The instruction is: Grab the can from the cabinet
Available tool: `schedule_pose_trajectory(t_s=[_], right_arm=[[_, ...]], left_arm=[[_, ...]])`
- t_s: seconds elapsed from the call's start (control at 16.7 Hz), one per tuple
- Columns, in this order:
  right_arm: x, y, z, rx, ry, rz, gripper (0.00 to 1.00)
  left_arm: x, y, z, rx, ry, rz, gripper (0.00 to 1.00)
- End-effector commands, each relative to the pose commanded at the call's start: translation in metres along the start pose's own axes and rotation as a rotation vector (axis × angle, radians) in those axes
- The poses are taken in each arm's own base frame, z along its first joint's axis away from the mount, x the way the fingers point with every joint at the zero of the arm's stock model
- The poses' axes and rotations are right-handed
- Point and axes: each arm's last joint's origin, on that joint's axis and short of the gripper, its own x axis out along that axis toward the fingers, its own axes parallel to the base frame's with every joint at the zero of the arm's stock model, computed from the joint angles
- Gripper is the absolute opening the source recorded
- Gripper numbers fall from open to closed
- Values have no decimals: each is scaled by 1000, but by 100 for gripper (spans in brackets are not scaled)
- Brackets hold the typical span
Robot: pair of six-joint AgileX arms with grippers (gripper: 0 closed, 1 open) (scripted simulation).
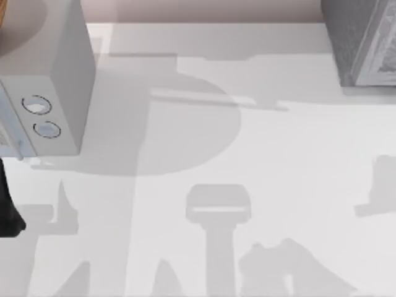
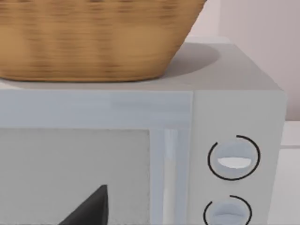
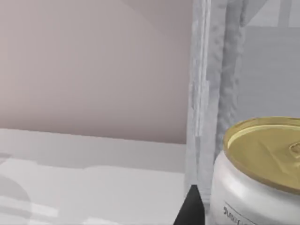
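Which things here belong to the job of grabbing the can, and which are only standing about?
Job:
- can, upright
- cabinet, top view's far right
- right hand, beside the can

Standing about:
- microwave, top view's left
- basket on the microwave

A dark part of the left arm (image 1: 8,207) shows at the table's left edge. One dark fingertip of the left gripper (image 2: 89,208) shows in its wrist view; one of the right gripper (image 3: 191,207) in its own.

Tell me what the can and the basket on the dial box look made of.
Can: likely metal, with a glossy white body and a brushed gold lid showing a sheen. Basket: seemingly woven wicker, tan and matte, with ribbed weave lines.
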Motion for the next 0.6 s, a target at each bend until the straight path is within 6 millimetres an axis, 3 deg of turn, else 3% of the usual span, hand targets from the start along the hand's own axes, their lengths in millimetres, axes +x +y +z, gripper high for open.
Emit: schedule_pose_trajectory(t_s=[0.3,0.6], right_arm=[[51,-27,9,-7,-11,169,0],[103,-69,-26,-7,-3,341,0]], left_arm=[[0,0,0,0,0,0,100],[0,0,0,0,0,0,100]])
